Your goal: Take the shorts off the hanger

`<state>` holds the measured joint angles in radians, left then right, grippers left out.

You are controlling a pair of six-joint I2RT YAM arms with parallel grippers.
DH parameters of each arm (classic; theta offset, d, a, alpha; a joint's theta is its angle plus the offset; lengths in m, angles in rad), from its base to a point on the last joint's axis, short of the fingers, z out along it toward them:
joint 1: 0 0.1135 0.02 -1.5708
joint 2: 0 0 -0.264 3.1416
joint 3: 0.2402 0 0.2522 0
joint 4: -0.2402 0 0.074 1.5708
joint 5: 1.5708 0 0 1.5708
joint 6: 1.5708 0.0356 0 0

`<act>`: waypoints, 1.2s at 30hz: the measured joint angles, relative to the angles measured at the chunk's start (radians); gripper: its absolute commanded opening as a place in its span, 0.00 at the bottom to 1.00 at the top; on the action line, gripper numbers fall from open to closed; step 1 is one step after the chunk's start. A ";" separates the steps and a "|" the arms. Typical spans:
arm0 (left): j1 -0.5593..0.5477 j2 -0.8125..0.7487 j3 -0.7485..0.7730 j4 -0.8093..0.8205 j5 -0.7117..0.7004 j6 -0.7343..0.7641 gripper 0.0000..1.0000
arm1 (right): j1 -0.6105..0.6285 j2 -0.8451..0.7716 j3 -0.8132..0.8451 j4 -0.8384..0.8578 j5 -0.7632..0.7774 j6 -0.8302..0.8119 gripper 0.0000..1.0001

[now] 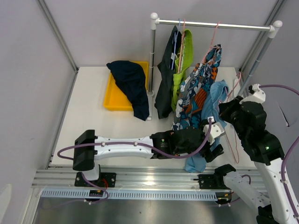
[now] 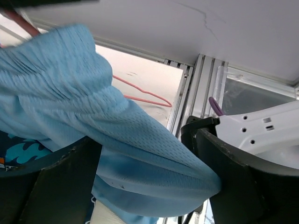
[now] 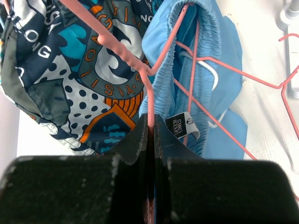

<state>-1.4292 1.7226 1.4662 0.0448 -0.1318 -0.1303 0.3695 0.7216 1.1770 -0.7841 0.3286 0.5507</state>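
Observation:
The light blue shorts [image 1: 216,99] hang on a pink hanger [image 3: 135,65], beside the patterned shorts [image 1: 198,91]. My right gripper [image 3: 150,126] is shut on that hanger's wire just below the waistband [image 3: 205,46]. My left gripper [image 2: 149,186] stands open low down with a fold of the light blue shorts [image 2: 117,126] bulging between its fingers [image 2: 243,182]. The fabric presses against the right finger. In the top view the left gripper [image 1: 212,140] sits at the hem of the blue shorts, with the right gripper [image 1: 229,109] just above and to the right.
Charcoal shorts [image 1: 164,79] and lime green shorts [image 1: 187,58] hang from the rail [image 1: 215,24]. Navy shorts [image 1: 131,84] lie over a yellow tray [image 1: 112,100] at the back left. A bare pink hanger [image 2: 145,95] lies on the table near the right arm.

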 measured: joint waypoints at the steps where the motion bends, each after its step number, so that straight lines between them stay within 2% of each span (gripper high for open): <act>1: 0.000 0.008 0.000 0.001 -0.001 -0.001 0.83 | 0.000 0.002 0.010 -0.008 0.003 0.000 0.00; 7: 0.000 0.021 -0.013 0.031 -0.017 -0.002 0.82 | 0.000 0.044 0.098 -0.037 0.023 -0.002 0.00; 9: 0.000 0.016 -0.035 0.065 -0.028 -0.007 0.69 | 0.000 0.061 0.130 -0.043 0.027 -0.002 0.00; 10: 0.000 0.013 -0.047 0.075 -0.034 -0.010 0.59 | 0.000 0.067 0.138 -0.044 0.029 -0.002 0.00; 11: 0.000 0.011 -0.058 0.085 -0.041 -0.012 0.37 | 0.000 0.071 0.142 -0.043 0.031 -0.002 0.00; 13: -0.005 0.009 -0.071 0.097 -0.053 -0.016 0.07 | -0.001 0.076 0.143 -0.039 0.038 0.002 0.00; 14: -0.012 0.009 -0.077 0.095 -0.066 -0.015 0.00 | -0.001 0.079 0.144 -0.034 0.045 0.003 0.00; 17: -0.006 0.004 -0.105 0.088 -0.151 -0.037 0.00 | -0.009 0.075 0.154 -0.052 0.095 0.003 0.00; 21: 0.006 -0.011 -0.114 0.097 -0.161 -0.035 0.00 | -0.008 0.076 0.185 -0.052 0.108 0.016 0.00; 26: -0.037 -0.139 -0.236 0.154 -0.213 -0.055 0.00 | 0.017 0.112 0.235 -0.098 0.042 0.038 0.00; 31: -0.106 -0.256 -0.370 0.193 -0.315 -0.113 0.00 | 0.042 0.164 0.254 -0.155 -0.079 0.071 0.00; 36: -0.260 -0.348 -0.505 0.078 -0.375 -0.195 0.01 | 0.009 0.219 0.262 -0.116 0.006 -0.006 0.00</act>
<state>-1.6894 1.3743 0.9611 0.1230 -0.5068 -0.3252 0.3782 0.9401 1.4391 -0.9005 0.3347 0.5449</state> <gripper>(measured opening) 0.064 0.044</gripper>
